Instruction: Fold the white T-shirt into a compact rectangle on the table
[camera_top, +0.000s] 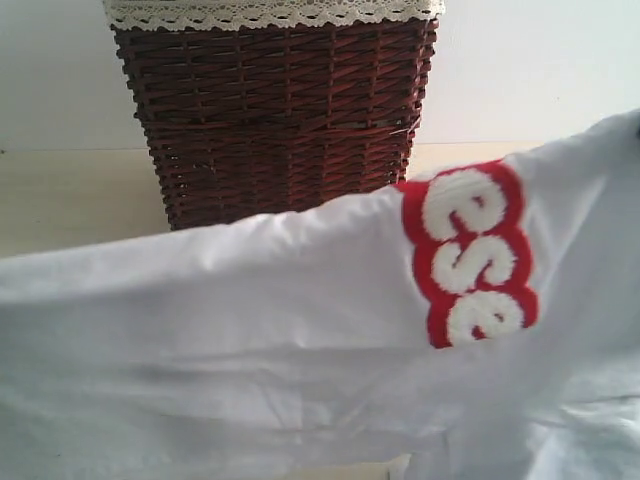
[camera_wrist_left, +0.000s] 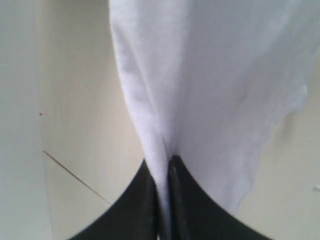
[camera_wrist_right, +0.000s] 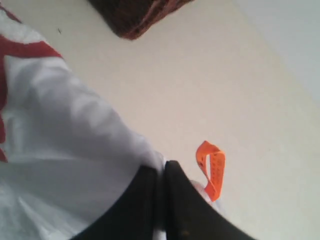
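We see a pale cream table (camera_top: 60, 200) running back to a light wall (camera_top: 540, 60), with a dark wicker basket (camera_top: 275, 120) standing on it, its lace liner (camera_top: 270, 12) folded over the rim. The shirt (camera_top: 250, 330) is spread wide across the front of the exterior view, hiding the basket's foot, and its top edge climbs from low on the left to high on the right. The fuzzy white letters (camera_top: 470, 255) in red outline sit right of centre, turned on their side. We cannot tell whether the lower part of the shirt touches the table. The left gripper (camera_wrist_left: 165, 165) has its dark jaws clenched on a bunched fold of the shirt, which fans out from the pinch with the table beyond it. The right gripper (camera_wrist_right: 161, 170) is likewise clamped on the shirt's edge, just beside the orange loop (camera_wrist_right: 212, 172), which stands free of the jaws.
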